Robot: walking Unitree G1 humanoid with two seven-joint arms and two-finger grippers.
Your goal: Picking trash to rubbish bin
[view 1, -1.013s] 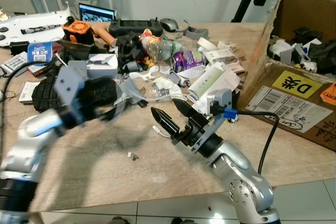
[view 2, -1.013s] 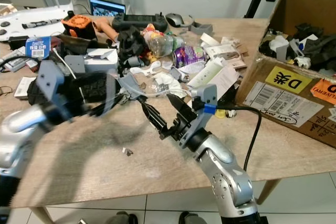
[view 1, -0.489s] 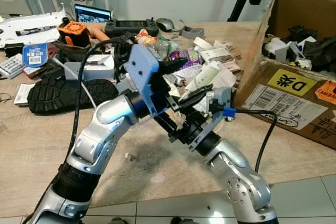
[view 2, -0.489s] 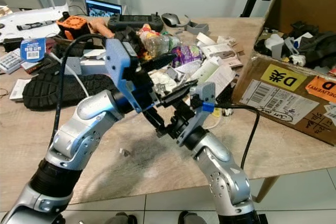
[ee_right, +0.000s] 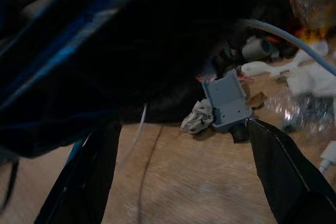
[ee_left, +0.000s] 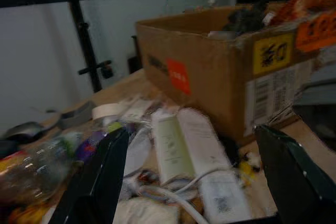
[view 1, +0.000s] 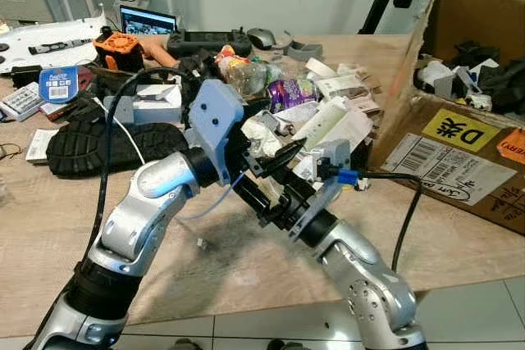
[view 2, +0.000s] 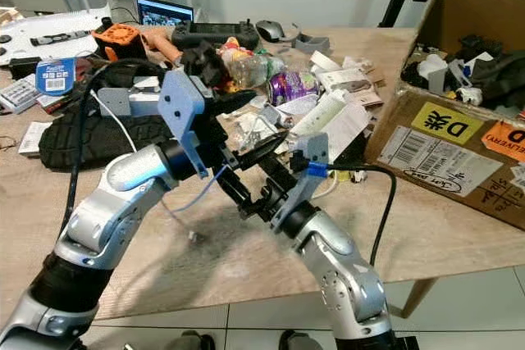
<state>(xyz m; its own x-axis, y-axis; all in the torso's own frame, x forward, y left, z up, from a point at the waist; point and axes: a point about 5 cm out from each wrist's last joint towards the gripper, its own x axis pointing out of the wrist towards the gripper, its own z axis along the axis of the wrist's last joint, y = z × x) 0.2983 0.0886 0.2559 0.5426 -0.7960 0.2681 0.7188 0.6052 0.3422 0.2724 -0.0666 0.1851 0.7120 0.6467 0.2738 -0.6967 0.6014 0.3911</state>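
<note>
Left eye view: two grippers, left gripper [view 1: 275,149], right gripper [view 1: 264,190], probably both open.

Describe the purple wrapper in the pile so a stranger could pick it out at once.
Start at the big cardboard box on the right of the table. The trash pile lies just left of it; the purple wrapper sits toward its far side, right of a clear plastic bottle. It is the one shiny purple piece there.

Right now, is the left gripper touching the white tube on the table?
Apart. In the left wrist view the open left gripper frames the white tube, with table showing between each finger and it.
</note>
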